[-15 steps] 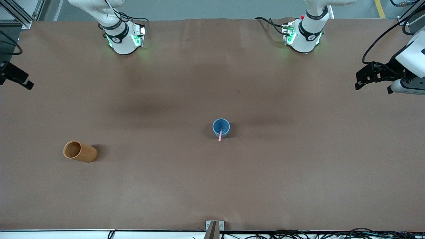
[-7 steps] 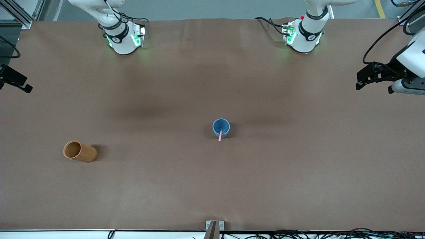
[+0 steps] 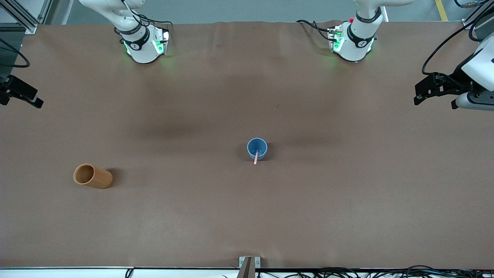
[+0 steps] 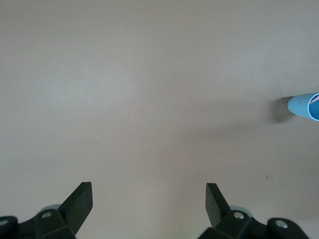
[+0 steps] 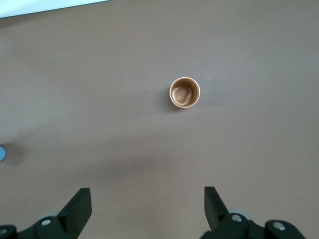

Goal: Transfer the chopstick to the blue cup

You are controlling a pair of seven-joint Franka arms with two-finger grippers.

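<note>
The blue cup (image 3: 257, 148) stands near the middle of the table. One pale-pink chopstick (image 3: 256, 157) stands in it and leans over the rim toward the front camera. My left gripper (image 3: 417, 95) hangs open and empty over the left arm's end of the table, far from the cup. Its wrist view shows its open gripper (image 4: 148, 195), the cup (image 4: 303, 106) and a bit of the chopstick (image 4: 315, 100) at the edge. My right gripper (image 3: 34, 99) is over the right arm's end of the table, open and empty (image 5: 147, 197).
An orange-brown cylindrical cup (image 3: 93, 176) stands toward the right arm's end, nearer to the front camera than the blue cup; it also shows in the right wrist view (image 5: 185, 92). A brown cloth (image 3: 247, 216) covers the table. A metal bracket (image 3: 249, 263) sits at the front edge.
My right gripper has shifted slightly at its end of the table. The left gripper, the blue cup and the chopstick have not visibly moved.
</note>
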